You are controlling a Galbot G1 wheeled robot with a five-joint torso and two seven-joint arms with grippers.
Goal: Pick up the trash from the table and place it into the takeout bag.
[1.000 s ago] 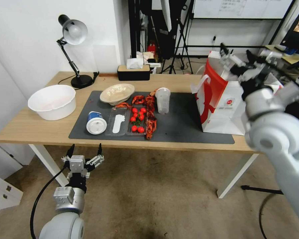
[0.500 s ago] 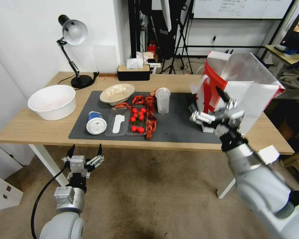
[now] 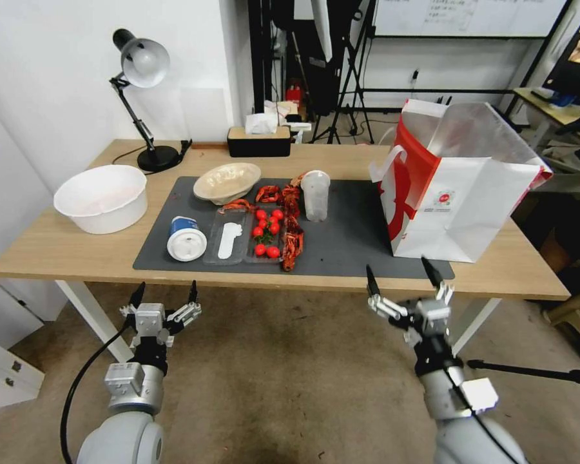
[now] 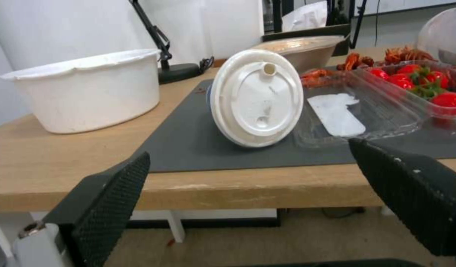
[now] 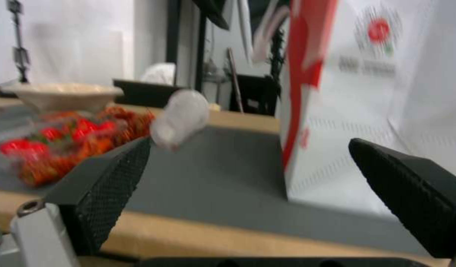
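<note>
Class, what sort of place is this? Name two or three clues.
Probably a lab or studio: tripod stands and a whiteboard behind a light-wood table set with a desk lamp and takeout bag.

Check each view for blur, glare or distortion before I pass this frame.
Right wrist view: motion-smeared; the takeout bag logo and clear plastic cup are soft. Left wrist view: sharp on the blue-and-white round tub lid, far tray edge softer. Head view: wide-angle bending at the edges, lamp head free of glare, table evenly lit.
</note>
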